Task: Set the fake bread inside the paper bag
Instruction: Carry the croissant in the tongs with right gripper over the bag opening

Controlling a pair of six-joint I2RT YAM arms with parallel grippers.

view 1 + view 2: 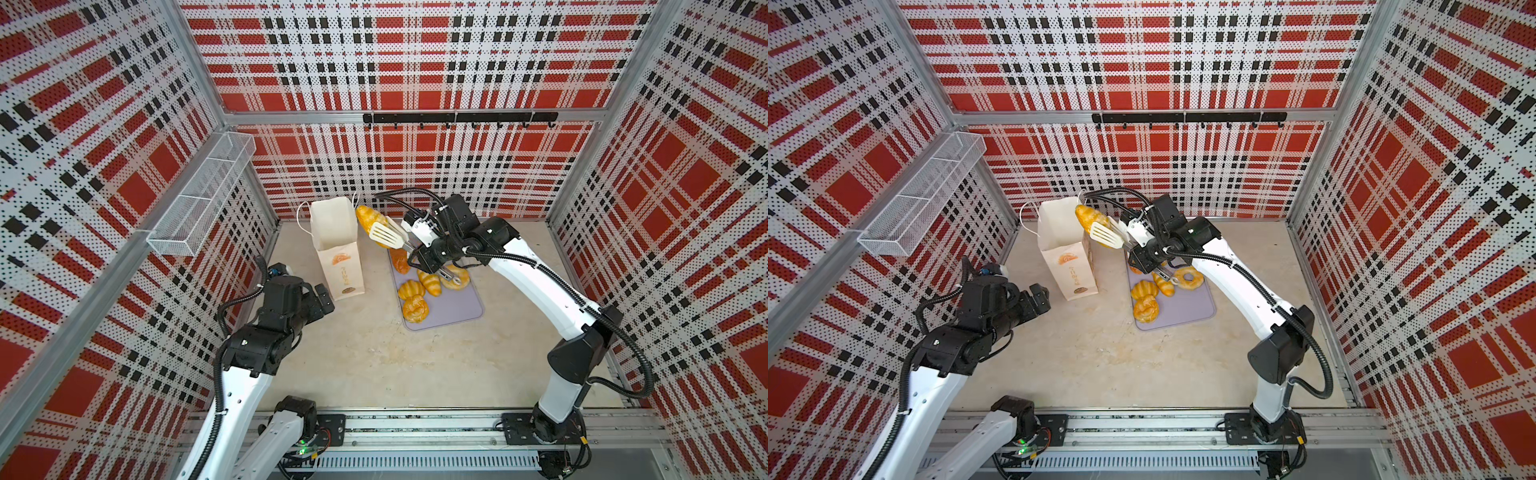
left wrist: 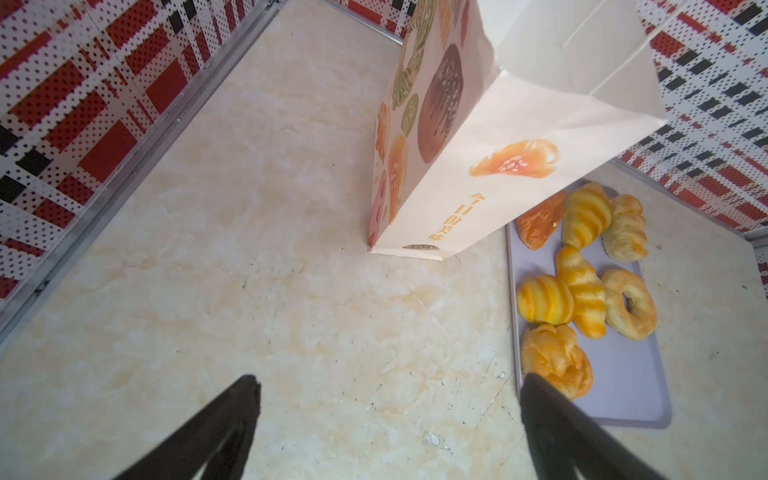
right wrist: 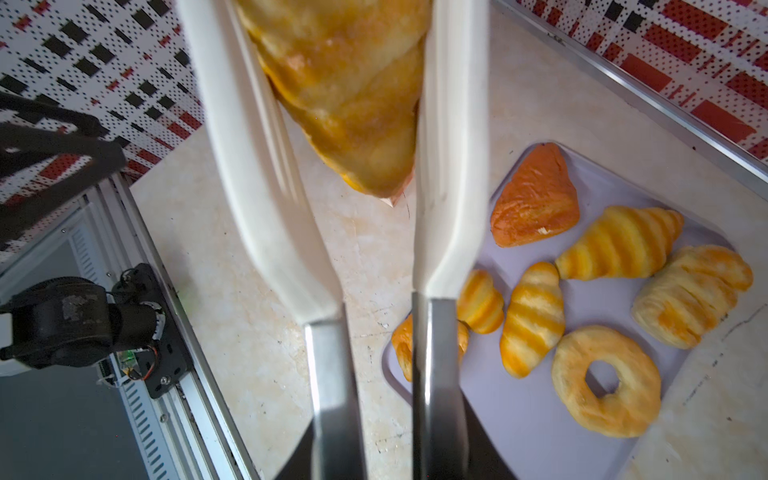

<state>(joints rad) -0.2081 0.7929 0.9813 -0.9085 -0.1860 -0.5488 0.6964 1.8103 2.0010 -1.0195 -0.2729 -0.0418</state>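
On the far left a wire-mesh basket hangs high on the side wall, above and behind the left gripper, well clear of the table. The left gripper hovers well above the table with its jaws spread wide and nothing between them. The left wrist view shows its fingertips over bare stone-patterned surface, and the broad stretch of table beside it, out to the front rail, lies open. Just ahead of this gripper stands the paper bag, upright with its mouth open upward and its base near the gripper but apart from it. The bag's far side is close to the back wall. Past the bag, toward the right gripper, the croissant is held up in the air, pinched between the two white slotted heads of the tongs. In both top views it sits at the part of the bag's rim nearest the right gripper, and I cannot tell whether it is over the opening. The right gripper is clamped on the tongs' metal handles, pressing them partly together. Beneath this gripper lies the lilac tray, with a narrow strip of table between it and the bag's base. It carries the remaining fake bread, seven pieces crowded toward the end under the gripper, while the tray's front right part is bare. Beyond the tray, open table runs to the right wall's metal frame.
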